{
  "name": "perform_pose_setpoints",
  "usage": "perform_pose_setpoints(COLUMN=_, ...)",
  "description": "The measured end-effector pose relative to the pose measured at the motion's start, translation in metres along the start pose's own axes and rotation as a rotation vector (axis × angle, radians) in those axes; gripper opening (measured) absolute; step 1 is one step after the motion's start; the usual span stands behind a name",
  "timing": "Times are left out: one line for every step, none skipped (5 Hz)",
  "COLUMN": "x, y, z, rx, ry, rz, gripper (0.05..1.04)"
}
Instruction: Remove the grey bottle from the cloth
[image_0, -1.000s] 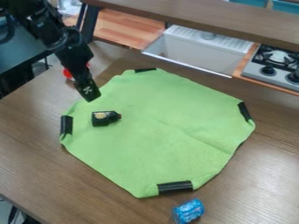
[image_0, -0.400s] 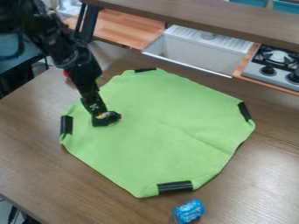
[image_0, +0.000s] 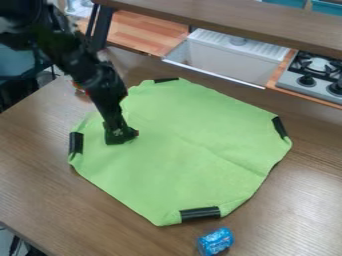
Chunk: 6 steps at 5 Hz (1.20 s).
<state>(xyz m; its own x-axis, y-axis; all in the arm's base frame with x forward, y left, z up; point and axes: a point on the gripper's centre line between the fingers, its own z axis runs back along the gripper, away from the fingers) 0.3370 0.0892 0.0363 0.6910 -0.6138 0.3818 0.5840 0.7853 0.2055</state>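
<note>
On the left part of a bright green, many-sided fabric cloth (image_0: 187, 145), a small dark bottle (image_0: 129, 135) with a reddish cap lies on its side, the cap end towards the right; it is presumably the grey bottle of the task. The black two-finger gripper (image_0: 115, 132) is down at the bottle and covers much of it. Whether the gripper is wide, narrow or holding the bottle cannot be told from this angle.

As for progress, the approach looks done, and the grasp seems to be the step in hand. The removal itself is not done: the bottle is on the cloth, inside its edge. Left to do are securing the grip, lifting, carrying the bottle past the edge and setting it down, perhaps on the brown wood-grain table (image_0: 40, 175). A sideways pull before the lift could drag the soft fabric along.

Among containers, the bottle hides whatever it may hold behind its dark body. A blue cylindrical can (image_0: 216, 241) lies on the table near the cloth's lower edge, its contents impossible to judge. Beyond the table is a white rectangular sink (image_0: 224, 62), with a round pale fitting (image_0: 238, 41) near its ribbed rear part. At the top right corner stand teal bins (image_0: 327, 8), and what they contain cannot be made out
</note>
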Motion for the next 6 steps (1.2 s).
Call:
perform_pose_setpoints(x=0.001, y=-0.002, z=-0.003, rx=0.002, ry=0.007, rz=0.000, gripper=1.000)
perform_pose_setpoints(x=0.001, y=-0.003, z=-0.010, rx=0.007, ry=0.022, rz=-0.002, gripper=0.999)
perform_pose_setpoints(x=-0.002, y=-0.007, z=-0.016, rx=-0.005, ry=0.041, rz=-0.001, gripper=0.949)
perform_pose_setpoints(x=-0.002, y=-0.007, z=-0.017, rx=-0.003, ry=0.032, rz=0.015, gripper=0.664)
perform_pose_setpoints(x=-0.003, y=-0.007, z=-0.017, rx=-0.007, ry=0.030, rz=0.010, gripper=0.514)
perform_pose_setpoints(x=-0.003, y=-0.009, z=-0.017, rx=-0.021, ry=0.033, rz=0.023, gripper=0.513)
